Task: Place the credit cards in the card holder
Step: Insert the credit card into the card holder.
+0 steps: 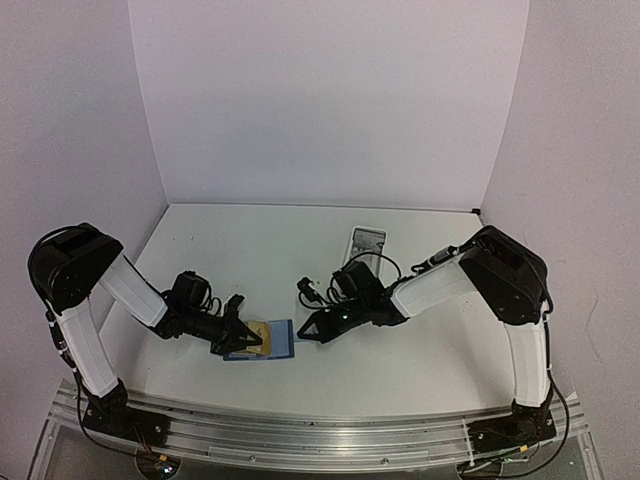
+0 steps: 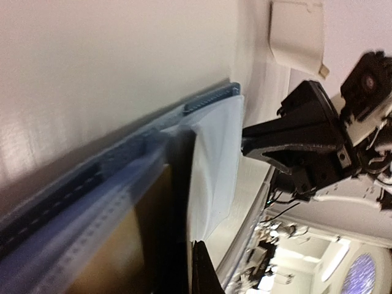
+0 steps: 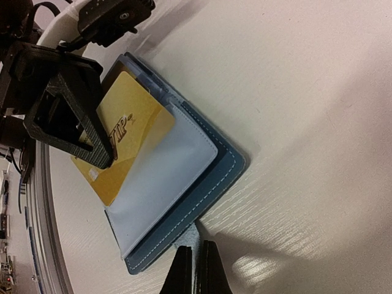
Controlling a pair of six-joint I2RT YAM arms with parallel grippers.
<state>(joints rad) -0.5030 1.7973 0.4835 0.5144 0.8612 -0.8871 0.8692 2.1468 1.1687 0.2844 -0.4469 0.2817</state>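
Note:
The blue card holder (image 1: 278, 343) (image 3: 208, 184) lies open on the table at the near middle, its pale inner pocket (image 3: 162, 184) (image 2: 215, 147) facing up. A gold credit card (image 1: 257, 334) (image 3: 128, 131) (image 2: 116, 251) sits partly inside that pocket, its outer end sticking out toward the left arm. My left gripper (image 1: 238, 335) (image 2: 193, 251) is shut on that outer end. My right gripper (image 1: 303, 330) (image 3: 196, 266) is shut on the holder's light blue snap tab (image 3: 197, 231) at its right edge, low on the table.
A long narrow white tray (image 1: 367, 240) (image 2: 297, 30) stands behind the right gripper, toward the back. The metal rail (image 1: 320, 425) runs along the table's near edge. White walls close in the left, back and right sides.

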